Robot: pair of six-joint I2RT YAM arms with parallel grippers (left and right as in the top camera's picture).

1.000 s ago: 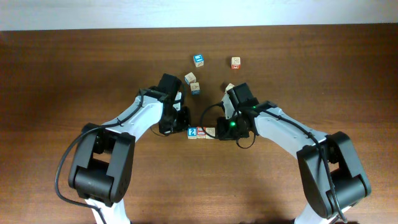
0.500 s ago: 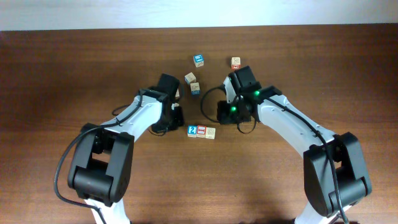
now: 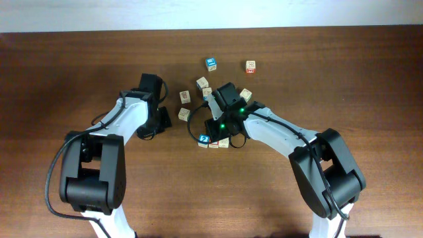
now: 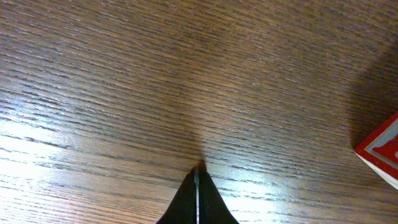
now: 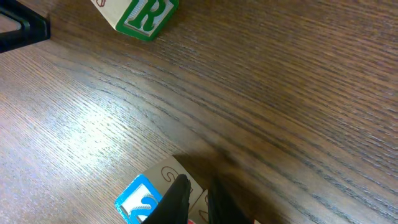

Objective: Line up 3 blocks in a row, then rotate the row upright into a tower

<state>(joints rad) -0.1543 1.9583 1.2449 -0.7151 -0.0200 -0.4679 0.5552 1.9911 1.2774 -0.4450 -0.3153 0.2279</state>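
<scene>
The three blocks lie in a short row at the table's middle: a blue-framed one (image 3: pixel 204 139), a red-framed one (image 3: pixel 215 143) and a plain beige one (image 3: pixel 225 142). My right gripper (image 3: pixel 213 134) hangs over the row's left end. In the right wrist view its tips (image 5: pixel 196 183) are almost together, right above the seam beside the blue-framed block (image 5: pixel 137 202), with nothing between them. My left gripper (image 3: pixel 162 121) is off to the left over bare wood, its fingers (image 4: pixel 196 171) pressed shut and empty.
Several other cubes are scattered behind the row: two (image 3: pixel 184 114) (image 3: pixel 185 97) between the arms, a pair (image 3: pixel 205 87), one (image 3: pixel 245 94), a blue one (image 3: pixel 211 63) and a red one (image 3: pixel 250 66). A green R cube (image 5: pixel 140 15) and a red-framed cube (image 4: pixel 379 152) show in the wrist views.
The left arm swung away to the left from the row. My right gripper moved back, then left to above the row's blue end. The blue-framed block now sits slightly skewed.
</scene>
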